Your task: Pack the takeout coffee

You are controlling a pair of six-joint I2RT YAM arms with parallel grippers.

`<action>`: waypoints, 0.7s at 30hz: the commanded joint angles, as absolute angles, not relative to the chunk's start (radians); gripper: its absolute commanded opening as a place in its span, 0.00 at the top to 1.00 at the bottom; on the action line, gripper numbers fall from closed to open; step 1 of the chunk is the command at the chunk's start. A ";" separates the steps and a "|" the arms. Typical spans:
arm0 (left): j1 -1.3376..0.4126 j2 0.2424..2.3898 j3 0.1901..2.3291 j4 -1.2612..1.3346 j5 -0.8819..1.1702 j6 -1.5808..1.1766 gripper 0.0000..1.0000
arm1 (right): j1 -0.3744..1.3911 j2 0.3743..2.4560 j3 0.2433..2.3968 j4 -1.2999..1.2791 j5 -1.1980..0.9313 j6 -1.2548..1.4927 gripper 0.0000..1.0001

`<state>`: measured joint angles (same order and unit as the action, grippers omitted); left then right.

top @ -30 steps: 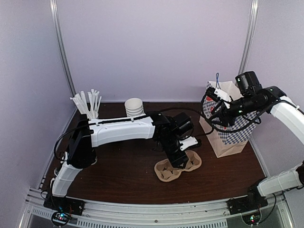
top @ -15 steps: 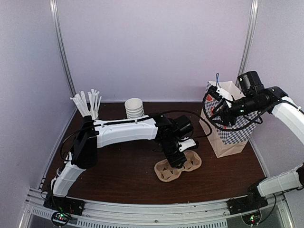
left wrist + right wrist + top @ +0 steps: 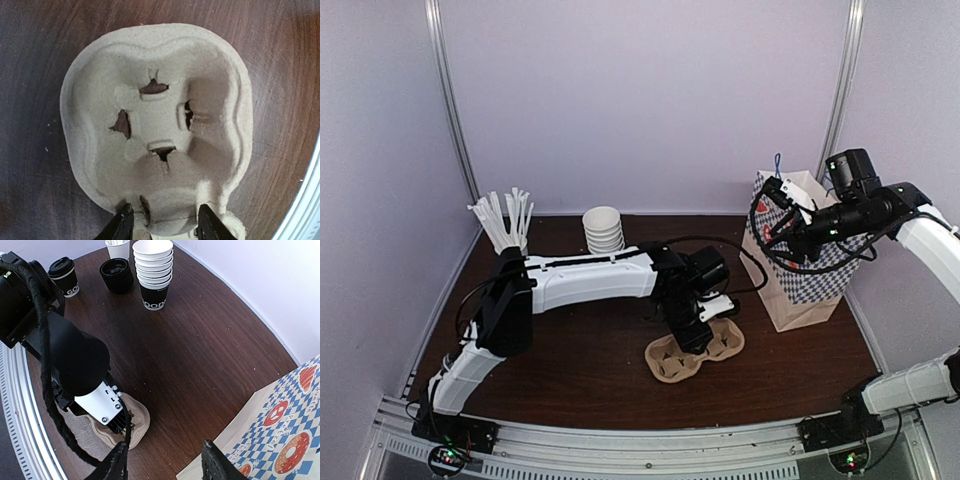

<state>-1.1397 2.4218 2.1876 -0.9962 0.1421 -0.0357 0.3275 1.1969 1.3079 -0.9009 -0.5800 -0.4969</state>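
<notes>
The takeout coffee (image 3: 64,276), a white-and-black cup with a black dome lid, stands on the table at the far left in the right wrist view; in the top view the left arm hides it. A brown pulp cup carrier (image 3: 155,125) lies flat on the table (image 3: 580,370) and holds no cups. My left gripper (image 3: 165,227) is low over it, open, its fingers straddling the carrier's narrow middle. My right gripper (image 3: 167,465) is open and empty, held high beside the mouth of the checkered paper bag (image 3: 800,270).
A stack of lidless cups (image 3: 152,270), a pile of black lids (image 3: 117,274) and a white cup of white sticks (image 3: 510,235) stand at the back. The bag (image 3: 285,435) stands upright at the right. Purple walls enclose the table.
My left gripper has settled slightly lower and closer over the carrier. My right gripper has stayed still by the bag's mouth.
</notes>
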 commanded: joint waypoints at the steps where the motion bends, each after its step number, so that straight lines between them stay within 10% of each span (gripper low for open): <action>1: -1.136 2.445 2.217 -0.982 0.133 -0.044 0.54 | 0.318 1.175 1.322 -0.894 -0.592 -0.485 0.50; 21: -1.144 2.394 2.215 -1.008 0.139 -0.037 0.65 | 0.221 1.192 1.496 -0.943 -0.622 -0.428 0.50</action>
<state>-1.1435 2.4340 2.2024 -1.0012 0.1322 -0.0437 0.2821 1.1969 1.3808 -0.9318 -0.5850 -0.4782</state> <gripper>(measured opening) 0.348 0.495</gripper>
